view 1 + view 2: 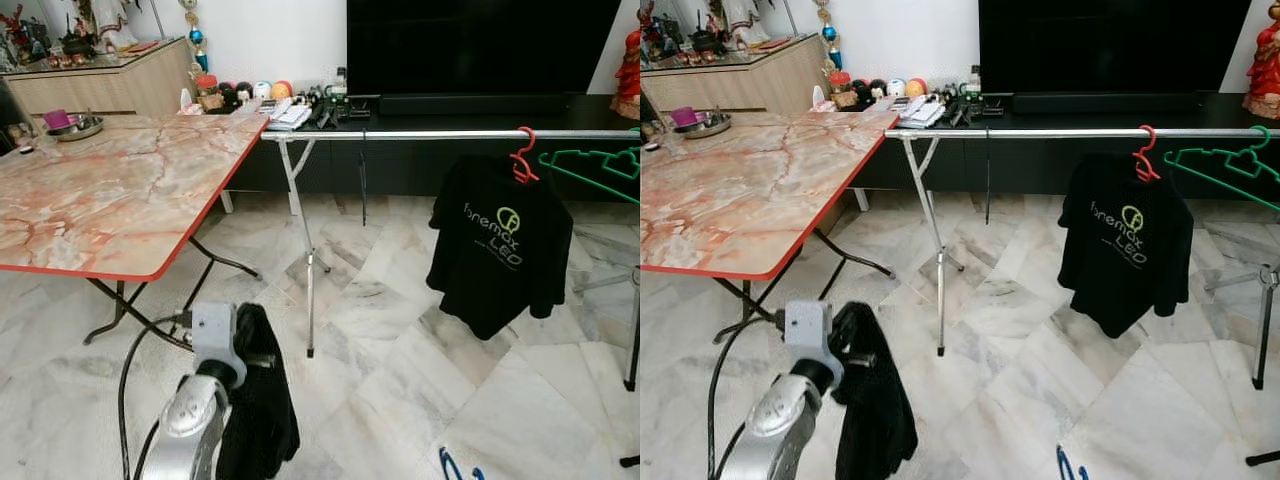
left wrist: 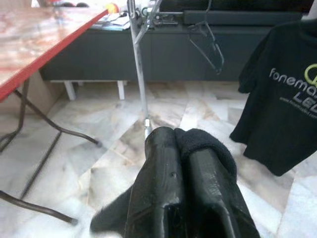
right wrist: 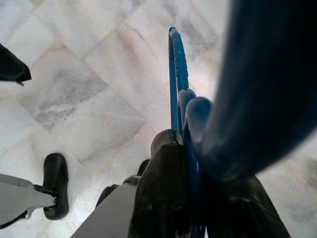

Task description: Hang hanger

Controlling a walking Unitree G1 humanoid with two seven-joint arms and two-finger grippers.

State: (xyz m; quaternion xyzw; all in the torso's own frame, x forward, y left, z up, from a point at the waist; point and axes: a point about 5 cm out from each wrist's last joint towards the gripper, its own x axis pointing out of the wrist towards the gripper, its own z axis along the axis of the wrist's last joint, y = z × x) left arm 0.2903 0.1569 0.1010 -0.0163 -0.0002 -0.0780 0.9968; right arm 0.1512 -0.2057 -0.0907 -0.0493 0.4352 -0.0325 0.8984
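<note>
Right gripper (image 3: 190,144) pinching a thin blue plastic hanger (image 3: 177,64), left gripper (image 2: 185,163) squeezing soft black cloth (image 1: 262,400), shiny marble floor (image 1: 400,330).

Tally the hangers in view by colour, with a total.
Red hanger: 1
Green hanger: 1
Black hanger: 1
Blue hanger: 1, in the right gripper
Total: 4
</note>
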